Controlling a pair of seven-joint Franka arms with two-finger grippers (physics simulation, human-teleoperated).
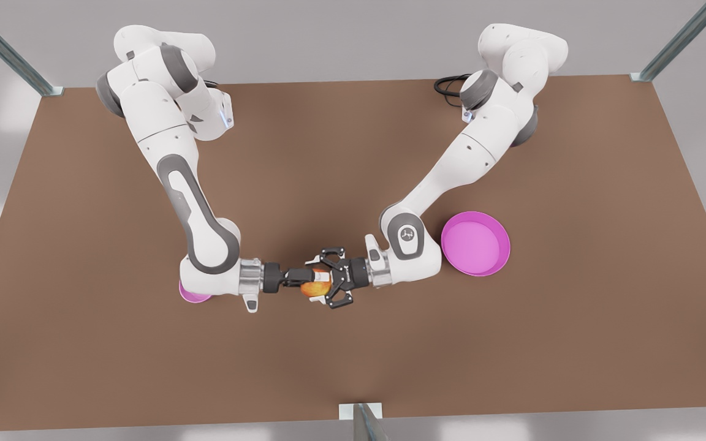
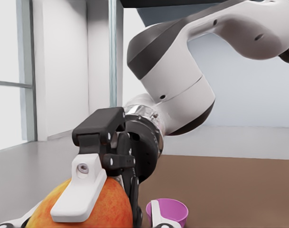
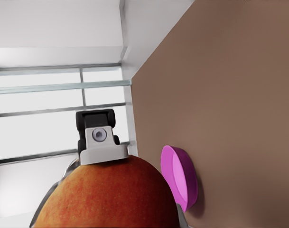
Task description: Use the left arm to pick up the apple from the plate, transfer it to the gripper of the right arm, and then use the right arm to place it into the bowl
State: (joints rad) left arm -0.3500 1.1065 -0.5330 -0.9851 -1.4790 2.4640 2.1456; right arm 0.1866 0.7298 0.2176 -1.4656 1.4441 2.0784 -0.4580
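Front view: apple [image 1: 314,286] held in mid-air above the table [image 1: 353,159], well off to the plate's side toward the front view's left, clear of the plate [image 1: 500,263] and not touching it. Both grippers meeting nose to nose on the apple. Left arm [image 1: 451,165] coming in from the plate's side, elbow just beside the plate rim; left gripper [image 1: 320,279] spread wide, black links splayed out, flanking the apple rather than pinching it. Left wrist view confirms: own pale fingertip [image 2: 156,216] standing off the fruit with a strip of table visible between. Right arm [image 1: 175,184] reaching in from the far side, farther from the plate than the apple; right gripper [image 1: 305,282] narrow and clamped on the apple. Same left wrist view: the right gripper's white pad [image 2: 80,194] lying flat on the apple skin, its black finger down the other flank. Right wrist view: apple big in the foreground, a left-gripper pad [image 3: 100,145] at its far edge, contact there not clear, plate edge-on beyond on the table. Bowl [image 1: 190,295] sitting on the table far from the plate, past the apple, partly hidden under the right arm's wrist. Plate upright on the table with nothing on it.
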